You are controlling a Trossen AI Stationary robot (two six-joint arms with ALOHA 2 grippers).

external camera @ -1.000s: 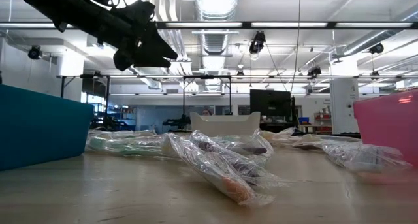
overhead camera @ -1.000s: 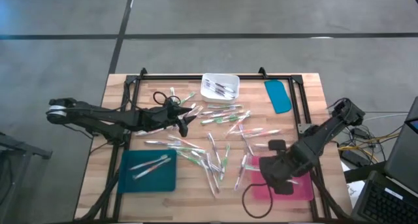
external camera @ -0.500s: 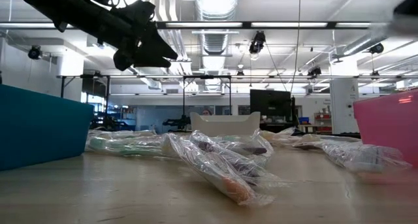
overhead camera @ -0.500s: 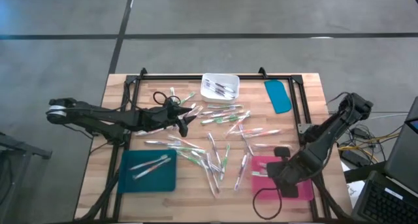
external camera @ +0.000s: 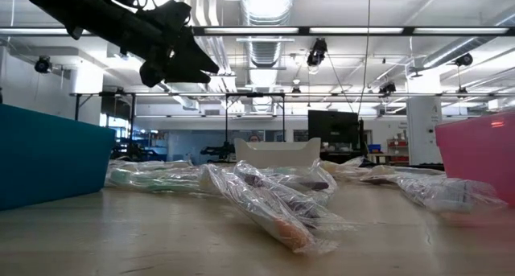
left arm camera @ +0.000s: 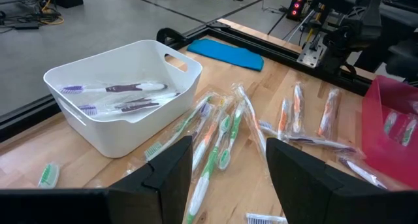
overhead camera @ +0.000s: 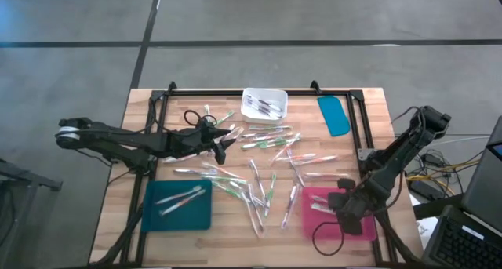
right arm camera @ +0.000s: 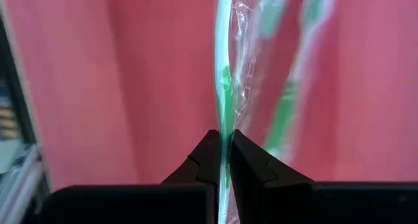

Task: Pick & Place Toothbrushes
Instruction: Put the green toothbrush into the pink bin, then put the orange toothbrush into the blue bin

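Many wrapped toothbrushes point(overhead camera: 259, 175) lie loose on the wooden table, and a few more lie in the white bin point(overhead camera: 264, 103) and on the teal tray point(overhead camera: 176, 205). My right gripper point(overhead camera: 345, 209) hangs over the pink tray point(overhead camera: 310, 194), pointing steeply down, shut on a green-and-white toothbrush point(right arm camera: 222, 87). Two other toothbrushes lie on that tray. My left gripper point(overhead camera: 222, 149) hovers open above the loose pile point(left arm camera: 215, 139), near the bin, with nothing between its fingers. My right gripper pinches the wrapped toothbrush's thin handle point(right arm camera: 223, 136) between its two fingertips point(right arm camera: 208, 155), coming from above. The toothbrush runs on past the fingers, roughly along them, toward the pink tray's floor point(right arm camera: 130, 74). Whether its far end touches the tray I cannot tell.
A flat blue piece point(overhead camera: 334, 114) lies at the far right beside a black frame point(overhead camera: 259, 91) that edges the table. In the low view the teal tray's wall point(external camera: 48, 155) and the pink tray's wall point(external camera: 479, 151) stand at either side of the pile.
My right gripper has come down over the pink tray with the toothbrush, shifting a little toward the table's right edge and rolling somewhat. It has stayed shut.
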